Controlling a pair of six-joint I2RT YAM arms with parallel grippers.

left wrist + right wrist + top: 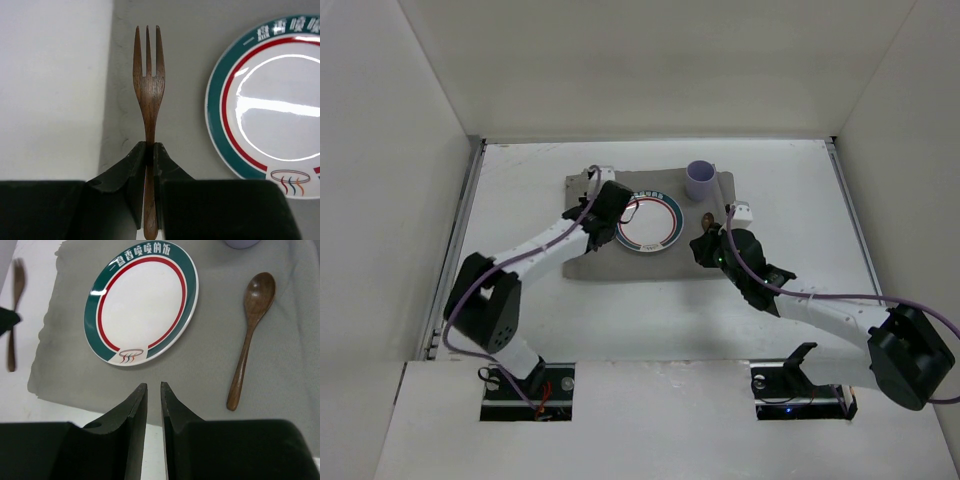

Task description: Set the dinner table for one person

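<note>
My left gripper (149, 145) is shut on the handle of a dark wooden fork (148, 80), whose tines point away from me near the left edge of the grey placemat (185, 100). A white plate (270, 105) with a green and red rim lies to the fork's right on the mat. In the right wrist view the plate (142, 302) is in the middle, a wooden spoon (250, 330) lies to its right, and the fork (15, 300) shows at the far left. My right gripper (154, 385) hovers over the mat's near edge, its jaws slightly apart with nothing between them. The dinner table (520, 290) is white.
A lilac mug (700, 180) stands at the placemat's (620, 265) far right corner, beyond the spoon. Metal rails (465, 230) run along the table's side edges, with white walls around. My right arm (820, 310) stretches across the near right of the table.
</note>
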